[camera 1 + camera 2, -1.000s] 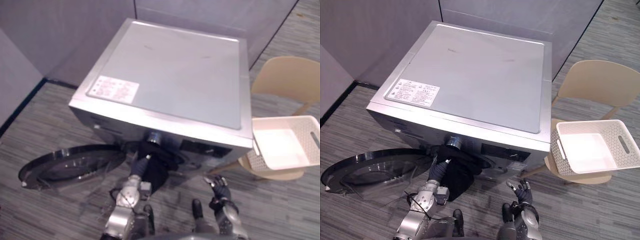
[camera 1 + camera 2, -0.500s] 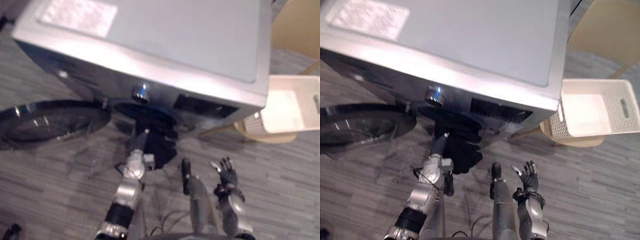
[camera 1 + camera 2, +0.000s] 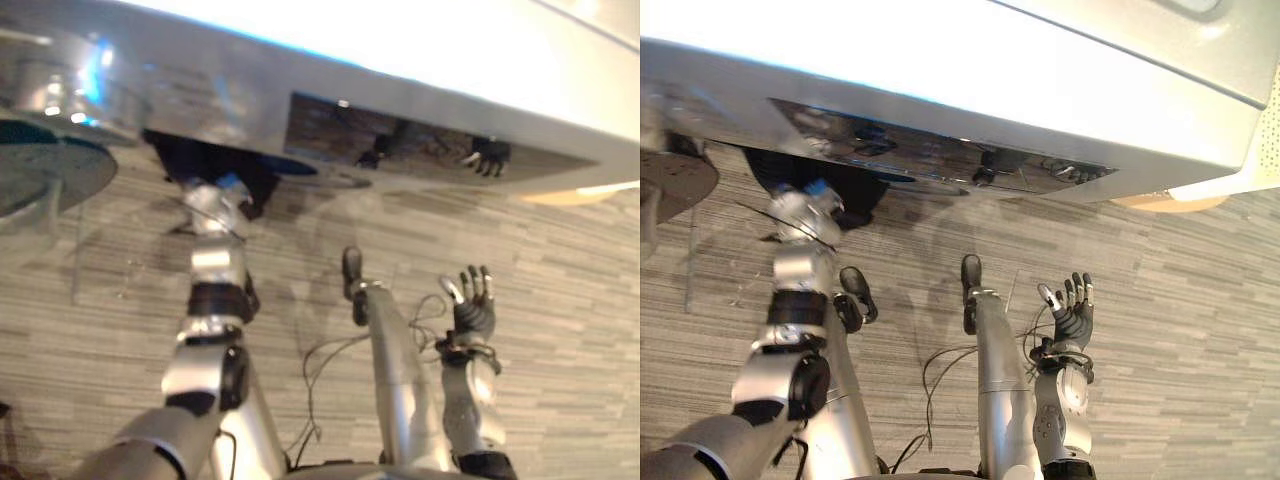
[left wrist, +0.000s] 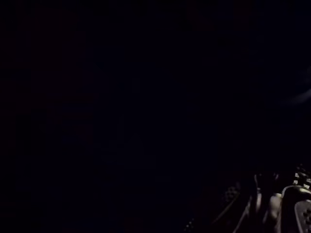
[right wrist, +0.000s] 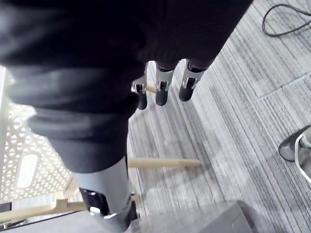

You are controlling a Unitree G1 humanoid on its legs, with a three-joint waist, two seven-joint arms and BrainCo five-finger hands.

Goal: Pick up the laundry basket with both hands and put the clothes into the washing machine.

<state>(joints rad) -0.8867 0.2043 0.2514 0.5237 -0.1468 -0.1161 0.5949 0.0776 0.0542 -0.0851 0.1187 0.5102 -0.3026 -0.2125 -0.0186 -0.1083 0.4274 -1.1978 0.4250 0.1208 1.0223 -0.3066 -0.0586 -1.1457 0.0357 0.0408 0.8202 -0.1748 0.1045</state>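
The silver washing machine [image 3: 1040,90] looms across the top of the eye views, seen from just above its front edge. Dark clothes [image 3: 215,165] hang at its drum mouth. My left arm [image 3: 795,270] reaches up into that dark cloth and its hand is buried there; the left wrist view is almost black, with faint fingers [image 4: 299,204] at one corner. My right hand [image 3: 470,310] is held up over the carpet, fingers [image 5: 163,92] straight, holding nothing. The white perforated basket [image 5: 24,160] sits on a beige chair to the right.
The round glass door [image 3: 40,170] lies swung open at the left, low over the floor. The chair's beige seat [image 3: 1170,200] peeks from under the machine's right corner, and its wooden leg [image 5: 160,162] crosses the grey striped carpet.
The camera has tipped far downward, so most of the machine's top has slid out of the picture. My left arm stays at the drum mouth in the dark cloth; the right hand stays raised and open.
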